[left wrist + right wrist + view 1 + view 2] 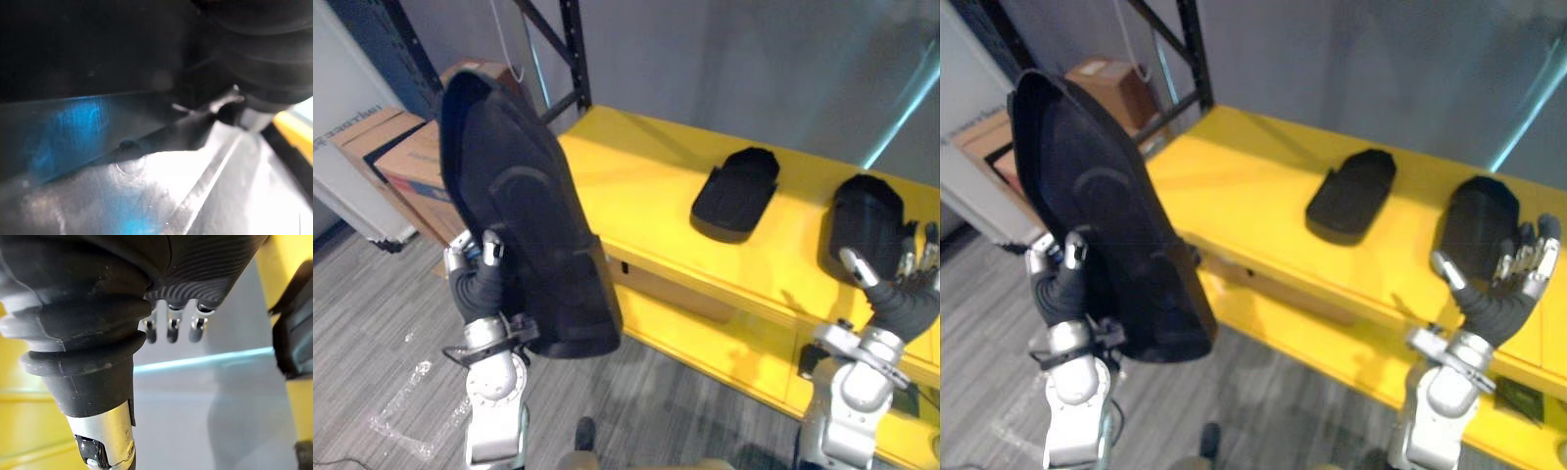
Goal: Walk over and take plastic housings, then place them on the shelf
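Nearest the camera, the left robot hand [480, 274] grips a large black housing [524, 215] at its lower edge, fingers curled on it, holding it upright above the grey floor [372, 323]. The right robot hand [1503, 289] is raised, fingers straight and spread, holding nothing, just before the yellow shelf [636, 176]. On the shelf's top lie a small housing [736, 193] mid-shelf and a second small housing [864, 225] by the spread fingers. Beyond, at left, cardboard boxes [406, 157] sit beside a black rack post [573, 49].
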Motion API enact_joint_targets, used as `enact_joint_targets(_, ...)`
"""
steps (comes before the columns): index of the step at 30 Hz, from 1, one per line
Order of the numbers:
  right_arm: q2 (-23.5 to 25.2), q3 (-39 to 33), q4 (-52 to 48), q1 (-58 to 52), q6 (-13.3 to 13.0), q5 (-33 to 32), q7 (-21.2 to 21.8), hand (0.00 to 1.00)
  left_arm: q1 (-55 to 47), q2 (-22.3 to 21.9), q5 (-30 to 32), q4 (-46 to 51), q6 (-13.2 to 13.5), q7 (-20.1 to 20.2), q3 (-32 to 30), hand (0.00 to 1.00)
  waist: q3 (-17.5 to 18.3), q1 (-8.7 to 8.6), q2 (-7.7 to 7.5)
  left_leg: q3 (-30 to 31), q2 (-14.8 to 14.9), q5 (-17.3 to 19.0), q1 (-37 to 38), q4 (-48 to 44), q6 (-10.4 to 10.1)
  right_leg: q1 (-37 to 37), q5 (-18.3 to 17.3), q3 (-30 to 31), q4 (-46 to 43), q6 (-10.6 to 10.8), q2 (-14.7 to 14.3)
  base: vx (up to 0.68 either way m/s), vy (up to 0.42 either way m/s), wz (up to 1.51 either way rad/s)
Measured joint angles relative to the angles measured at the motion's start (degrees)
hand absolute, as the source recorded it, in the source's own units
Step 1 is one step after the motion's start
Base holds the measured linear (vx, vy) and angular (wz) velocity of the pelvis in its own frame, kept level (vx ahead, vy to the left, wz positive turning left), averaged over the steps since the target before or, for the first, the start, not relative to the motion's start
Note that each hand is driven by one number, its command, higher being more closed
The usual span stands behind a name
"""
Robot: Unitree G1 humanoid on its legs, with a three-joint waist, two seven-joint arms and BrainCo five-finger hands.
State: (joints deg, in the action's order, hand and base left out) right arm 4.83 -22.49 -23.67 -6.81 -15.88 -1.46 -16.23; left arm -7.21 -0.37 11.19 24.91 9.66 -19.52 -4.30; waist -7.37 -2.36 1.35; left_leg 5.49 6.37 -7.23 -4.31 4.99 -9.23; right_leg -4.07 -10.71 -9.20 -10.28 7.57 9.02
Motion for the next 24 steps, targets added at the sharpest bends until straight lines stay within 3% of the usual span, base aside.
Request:
enact_joint_targets(4,0.1,-2.4,0.1,-1.4,0.1,0.0,0.1,0.0,0.3,0.2,0.2,0.0,0.0,0.3,0.3,1.0,0.1,-0.37,0.2,-0.7,0.2,0.0,0.2,0.0,0.0,0.3,0.0,0.6,0.0,0.0,-0.1,0.0,-0.006,-0.09)
enact_joint_targets(7,0.1,-3.4,0.2,-1.9,0.6,0.0,0.6,0.0,3.5,3.4,0.9,-2.2,0.0,0.3,-3.1,1.0,0.4,-0.7,0.54,-3.5,0.7,0.2,0.2,0.1,0.2,2.4,0.2,3.2,-0.9,0.0,-0.2,-0.01,0.005,-0.4)
enact_joint_targets(9,0.1,-3.3,1.0,-2.0,0.9,0.1,1.4,0.0,9.7,8.1,1.2,-8.2,-0.4,-0.4,-7.6,1.0,0.4,-1.69,0.66,-6.0,1.2,0.2,0.3,0.1,0.2,4.2,0.7,5.6,-1.4,0.0,-0.4,-0.03,0.012,-0.55)
enact_joint_targets(13,0.0,-3.5,2.9,-3.9,1.0,0.1,2.5,0.0,21.6,18.1,2.8,-19.7,-4.1,-3.7,-14.4,1.0,0.4,-3.26,0.71,-11.6,2.3,0.2,0.0,0.1,0.2,8.2,2.8,11.3,-0.9,0.1,-1.4,-0.04,0.013,-0.69)
enact_joint_targets(15,-0.1,-3.8,3.9,-5.0,0.9,0.1,2.5,0.0,24.4,20.9,2.8,-21.9,-4.9,-4.6,-15.5,1.0,0.4,-4.31,0.72,-12.9,2.6,0.3,0.0,0.1,0.1,9.1,3.4,12.7,-0.6,0.1,-1.7,-0.02,0.002,-0.43)
enact_joint_targets(18,-0.3,-3.8,6.5,-8.0,0.9,0.1,2.5,0.0,30.9,27.5,2.8,-27.7,-5.7,-5.6,-15.9,1.0,0.2,-4.8,1.11,-15.4,3.9,0.3,-0.6,0.1,0.0,11.2,4.7,14.9,-0.1,-0.2,-3.0,-0.03,-0.023,-0.47)
enact_joint_targets(22,-0.4,-3.7,7.2,-11.1,1.0,0.0,2.7,0.0,44.5,37.0,2.4,-42.6,-7.4,-6.6,-14.7,1.0,-0.8,-5.81,1.85,-17.2,5.1,-0.1,-1.1,0.1,-0.5,13.0,5.8,16.4,0.1,-0.5,-4.2,-0.02,-0.036,-0.24)
enact_joint_targets(24,-0.4,-3.0,7.2,-12.0,1.0,-0.1,2.7,0.0,55.0,44.0,1.3,-53.8,-7.6,-6.5,-9.8,1.0,-1.9,-6.51,1.94,-18.1,5.1,-0.2,-1.9,0.1,-0.4,14.4,6.4,17.3,0.1,-0.3,-4.3,-0.03,-0.016,-0.17)
